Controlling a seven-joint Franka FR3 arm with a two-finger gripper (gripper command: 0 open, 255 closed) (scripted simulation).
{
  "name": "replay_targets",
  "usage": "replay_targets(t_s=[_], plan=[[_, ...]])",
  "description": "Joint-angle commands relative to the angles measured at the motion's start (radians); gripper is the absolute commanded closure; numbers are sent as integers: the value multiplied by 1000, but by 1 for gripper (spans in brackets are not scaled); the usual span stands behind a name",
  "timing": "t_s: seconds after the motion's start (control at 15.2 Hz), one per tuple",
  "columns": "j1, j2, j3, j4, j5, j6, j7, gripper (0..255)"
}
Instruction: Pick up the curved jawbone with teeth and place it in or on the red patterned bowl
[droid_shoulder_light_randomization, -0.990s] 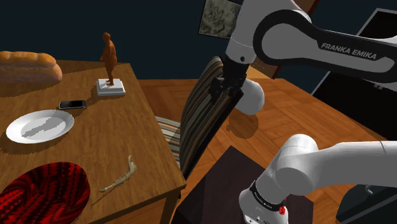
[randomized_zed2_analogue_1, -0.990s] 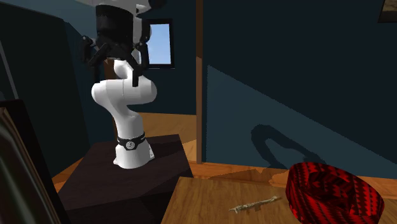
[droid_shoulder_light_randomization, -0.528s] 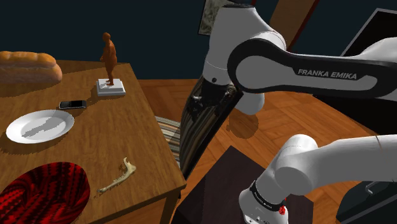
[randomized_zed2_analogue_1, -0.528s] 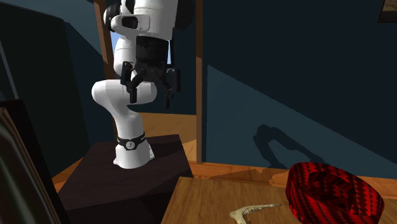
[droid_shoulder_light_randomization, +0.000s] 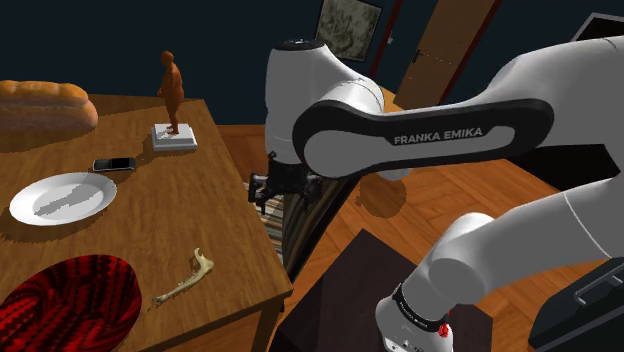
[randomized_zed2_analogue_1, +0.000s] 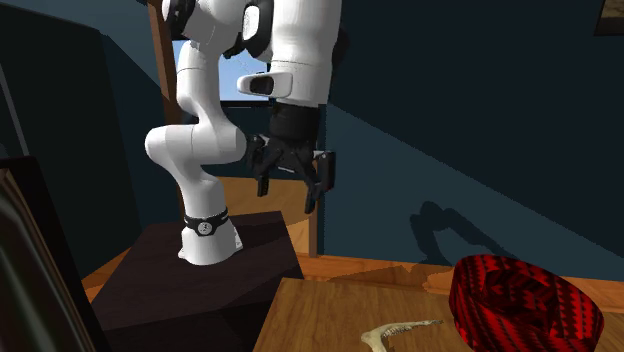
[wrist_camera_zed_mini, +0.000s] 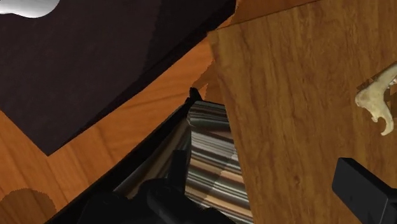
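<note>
Jawbone (droid_shoulder_light_randomization: 186, 279) with small teeth lies flat on the wooden table (droid_shoulder_light_randomization: 215, 205), near the corner closest to the stand (droid_shoulder_light_randomization: 345, 285). It is just beside the red patterned bowl (droid_shoulder_light_randomization: 62, 305), and a narrow strip of bare wood shows between them. The gripper (randomized_zed2_analogue_1: 290, 188) hangs in the air off the table's edge, well above the tabletop, with its jaws spread wide and nothing between them. Below it stands a chair (droid_shoulder_light_randomization: 298, 232) with striped upholstery, wedged between the stand and the table (the wrist view looks straight down onto its cushion (wrist_camera_zed_mini: 213, 162)). In that view the jawbone (wrist_camera_zed_mini: 378, 98) sits out on the tabletop past the table's edge, ahead of one black finger (wrist_camera_zed_mini: 362, 188). Farther along the table, well apart from the bone, are a white plate (droid_shoulder_light_randomization: 62, 197), a small dark phone-like object (droid_shoulder_light_randomization: 114, 164), a brown figurine (droid_shoulder_light_randomization: 172, 95) on a white base, and a bread loaf (droid_shoulder_light_randomization: 45, 105).
</note>
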Motion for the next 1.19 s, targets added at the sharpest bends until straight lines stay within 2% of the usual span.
replay_targets(t_s=[0.0, 0.2, 0.46, 0.66, 0.86, 1.12], plan=[[-27, 82, 61, 25, -10, 43, 118, 0], [-73, 226, 144, 88, -63, 91, 298, 0], [-109, 454, 222, 195, -201, 134, 567, 0], [-78, 634, 217, 291, -324, 142, 764, 0], [-10, 791, 167, 400, -415, 137, 923, 0], [6, 826, 146, 392, -440, 170, 950, 0]])
